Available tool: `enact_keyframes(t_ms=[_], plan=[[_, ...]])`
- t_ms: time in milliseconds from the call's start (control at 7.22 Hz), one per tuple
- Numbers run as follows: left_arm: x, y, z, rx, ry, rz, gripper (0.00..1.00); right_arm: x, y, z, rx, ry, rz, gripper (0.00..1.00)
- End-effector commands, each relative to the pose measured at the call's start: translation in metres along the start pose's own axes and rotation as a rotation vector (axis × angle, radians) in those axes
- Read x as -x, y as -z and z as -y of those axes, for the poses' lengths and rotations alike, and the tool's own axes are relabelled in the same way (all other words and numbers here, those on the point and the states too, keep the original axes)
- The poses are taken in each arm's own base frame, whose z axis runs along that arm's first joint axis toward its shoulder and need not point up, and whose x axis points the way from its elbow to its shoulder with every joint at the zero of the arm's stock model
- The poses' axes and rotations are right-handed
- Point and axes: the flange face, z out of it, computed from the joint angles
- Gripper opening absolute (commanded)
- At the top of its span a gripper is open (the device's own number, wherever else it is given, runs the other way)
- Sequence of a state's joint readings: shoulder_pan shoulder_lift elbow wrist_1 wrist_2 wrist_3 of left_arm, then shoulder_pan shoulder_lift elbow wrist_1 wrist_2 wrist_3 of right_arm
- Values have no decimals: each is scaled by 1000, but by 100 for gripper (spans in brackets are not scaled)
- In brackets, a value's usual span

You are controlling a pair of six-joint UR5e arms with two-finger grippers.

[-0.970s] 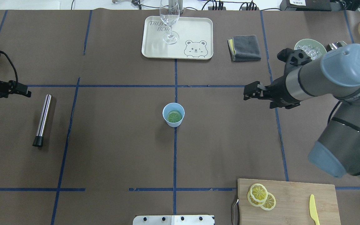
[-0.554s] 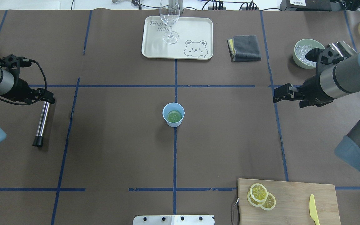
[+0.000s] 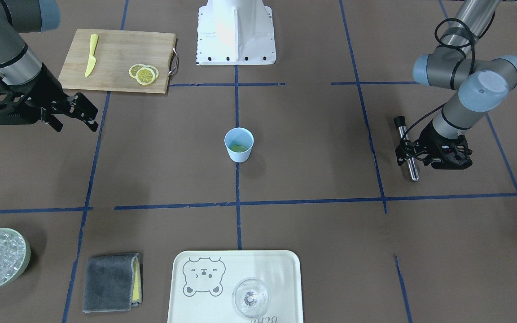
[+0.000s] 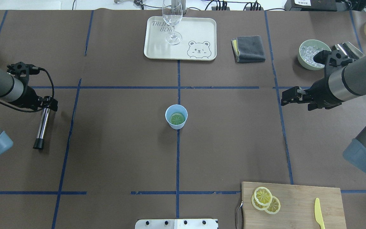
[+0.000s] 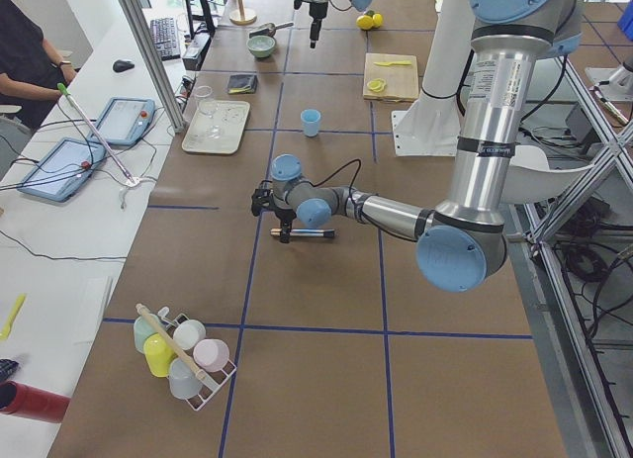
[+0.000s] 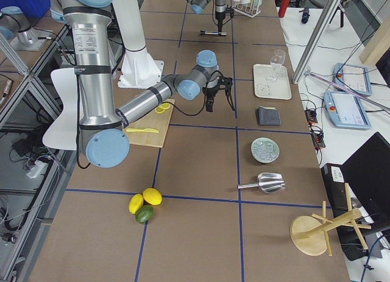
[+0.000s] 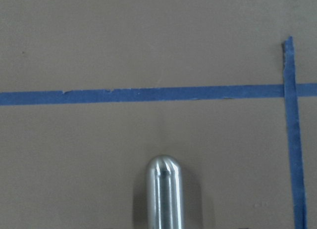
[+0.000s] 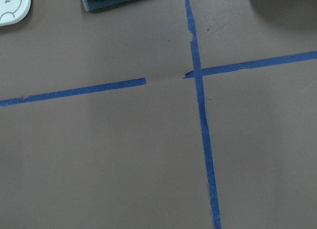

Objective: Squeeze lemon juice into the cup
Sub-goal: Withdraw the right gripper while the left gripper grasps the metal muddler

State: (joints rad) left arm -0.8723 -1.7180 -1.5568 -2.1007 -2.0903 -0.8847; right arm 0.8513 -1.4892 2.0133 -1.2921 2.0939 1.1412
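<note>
The light-blue cup (image 4: 176,116) stands upright at the table's middle, with one lemon slice (image 4: 177,119) lying in its bottom; the cup also shows in the front view (image 3: 238,144). Several more lemon slices (image 4: 263,198) lie stacked on the wooden cutting board (image 4: 297,203). My right gripper (image 4: 284,97) hovers open and empty well to the right of the cup. My left gripper (image 4: 50,105) sits open over the far end of a metal rod (image 4: 43,124), far left of the cup. The left wrist view shows the rod's rounded end (image 7: 165,194).
A cream tray (image 4: 202,28) with a clear glass (image 4: 172,22) stands at the far middle. A grey cloth (image 4: 249,48), a green bowl of ice (image 4: 311,52) and a metal scoop (image 4: 345,47) lie far right. A yellow knife (image 4: 319,212) lies on the board.
My right gripper has drawn back to the right, away from the cup. My left arm has come in from the left edge to above the rod's far end. The cup has not moved.
</note>
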Motion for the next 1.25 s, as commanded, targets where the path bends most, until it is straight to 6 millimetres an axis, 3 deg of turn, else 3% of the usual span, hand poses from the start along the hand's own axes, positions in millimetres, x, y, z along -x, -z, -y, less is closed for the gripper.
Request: enact_keyframes(t_ms=[0, 139, 554, 693, 831, 970, 1108], plan=[[1, -2, 0, 3, -1, 4, 71, 2, 2, -1, -1, -1, 6, 100], [2, -4, 0, 5, 1, 7, 61, 4, 4, -1, -3, -3, 10, 100], [0, -3, 2, 4, 3, 5, 8, 7, 10, -4, 3, 0, 24, 100], [-7, 3, 2, -3, -8, -8, 0, 9, 11, -4, 0, 3, 29, 100], [-16, 11, 4, -16, -20, -24, 0, 11, 12, -4, -1, 4, 31, 100], [-40, 41, 3, -54, -53, -66, 0, 12, 14, -4, -2, 5, 35, 100], [-80, 75, 8, -78, -77, -96, 0, 13, 15, -4, -3, 7, 37, 100]])
